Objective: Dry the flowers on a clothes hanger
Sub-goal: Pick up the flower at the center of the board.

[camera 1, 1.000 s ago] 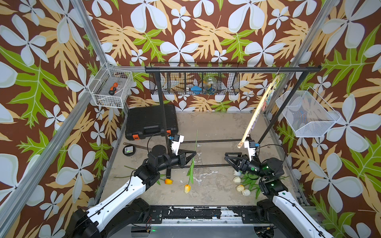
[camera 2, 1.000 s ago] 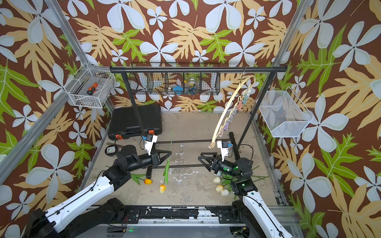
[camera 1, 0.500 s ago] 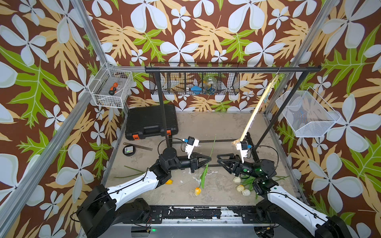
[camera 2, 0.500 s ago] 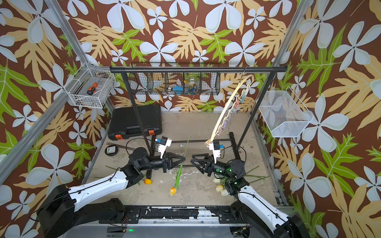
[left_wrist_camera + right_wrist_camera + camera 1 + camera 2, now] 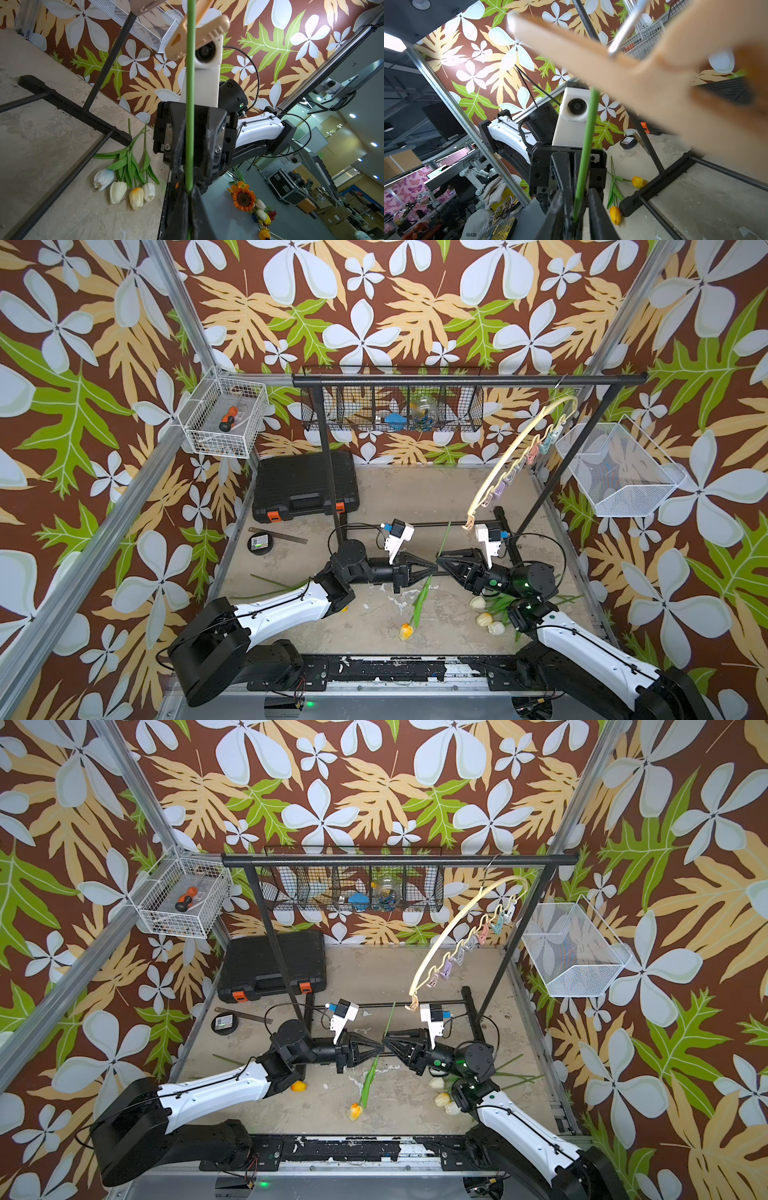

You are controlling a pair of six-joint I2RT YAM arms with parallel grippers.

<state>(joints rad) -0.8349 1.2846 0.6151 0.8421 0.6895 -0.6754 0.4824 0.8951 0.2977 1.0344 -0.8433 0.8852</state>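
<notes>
An orange-headed tulip [image 5: 406, 630] [image 5: 354, 1110] hangs head down over the middle of the floor. My left gripper [image 5: 433, 569] [image 5: 380, 1046] [image 5: 190, 191] is shut on its green stem [image 5: 190, 104]. My right gripper [image 5: 440, 564] [image 5: 385, 1042] [image 5: 577, 197] faces it tip to tip. Its jaws stand open on either side of the same stem [image 5: 587, 135], with a small gap. The cream clothes hanger [image 5: 500, 458] [image 5: 440, 934] hangs tilted from the rack, and its lowest peach clothespin [image 5: 468, 524] [image 5: 199, 35] is just above the stem's top. Several white flowers [image 5: 484, 618] [image 5: 118, 191] lie under my right arm.
The black garment rack [image 5: 469, 380] spans the back, and its base bars lie on the floor behind the grippers. A black toolbox [image 5: 305, 485] sits at the back left, with a round black tin [image 5: 262, 541] beside it. Another orange tulip [image 5: 299, 1085] lies under my left arm. Wire baskets [image 5: 619, 472] hang on the walls.
My left arm has carried the tulip rightwards to the middle. My right gripper has moved left to meet it, and its jaws have narrowed round the stem.
</notes>
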